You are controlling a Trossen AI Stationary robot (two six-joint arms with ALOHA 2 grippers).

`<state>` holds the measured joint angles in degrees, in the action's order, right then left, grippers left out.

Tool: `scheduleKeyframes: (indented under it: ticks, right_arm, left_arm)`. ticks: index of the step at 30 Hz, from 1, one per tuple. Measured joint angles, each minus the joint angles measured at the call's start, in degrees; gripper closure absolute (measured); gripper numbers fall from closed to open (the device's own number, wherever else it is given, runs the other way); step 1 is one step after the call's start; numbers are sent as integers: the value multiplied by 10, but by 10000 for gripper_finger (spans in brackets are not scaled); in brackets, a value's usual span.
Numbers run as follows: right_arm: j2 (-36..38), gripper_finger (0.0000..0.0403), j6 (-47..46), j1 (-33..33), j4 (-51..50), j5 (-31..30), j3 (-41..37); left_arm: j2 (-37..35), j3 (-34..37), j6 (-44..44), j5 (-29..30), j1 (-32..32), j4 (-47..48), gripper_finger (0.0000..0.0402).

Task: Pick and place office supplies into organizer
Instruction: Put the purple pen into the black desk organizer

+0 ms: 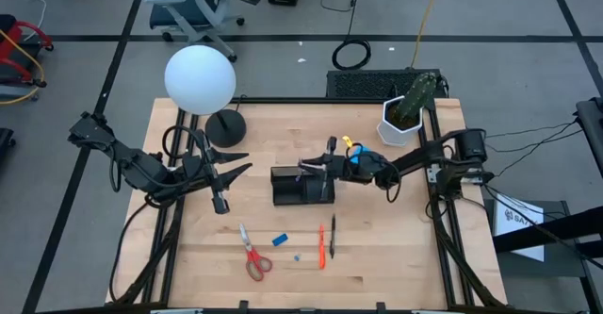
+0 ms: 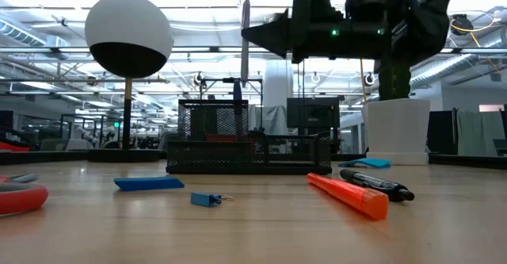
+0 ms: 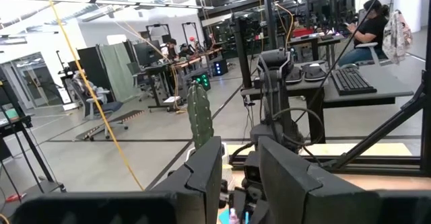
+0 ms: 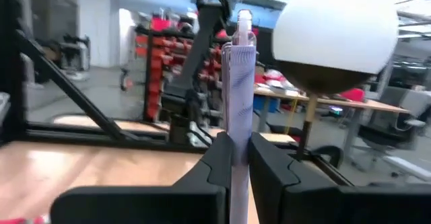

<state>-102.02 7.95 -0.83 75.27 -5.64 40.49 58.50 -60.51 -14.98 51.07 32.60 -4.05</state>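
Black mesh organizer (image 2: 253, 143) mid-tabletop, contents unclear, right hand (image 4: 232, 158) clamped on upright blue pen (image 4: 237, 83) above it, left hand (image 1: 237, 163) fingers apart, empty

Lamp (image 1: 200, 80) and cactus (image 1: 412, 102) crowd the back; bare table (image 1: 405, 248) flanks the organizer (image 1: 300, 186).

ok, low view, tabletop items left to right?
Red scissors handle → flat blue pad → small blue binder clip → black mesh organizer → red pen → black pen. Above the organizer, the right gripper holds a pen upright.
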Motion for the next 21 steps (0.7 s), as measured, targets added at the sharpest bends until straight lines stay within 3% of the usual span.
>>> scheduleKeyframes:
  ticks: [16,21]
  right_arm:
    - [-38,381,-38,-17,15,13,0]
    - [-38,332,-43,-17,11,13,0]
  left_arm:
    - [0,0,0,0,0,0,298]
    - [0,0,0,0,0,0,298]
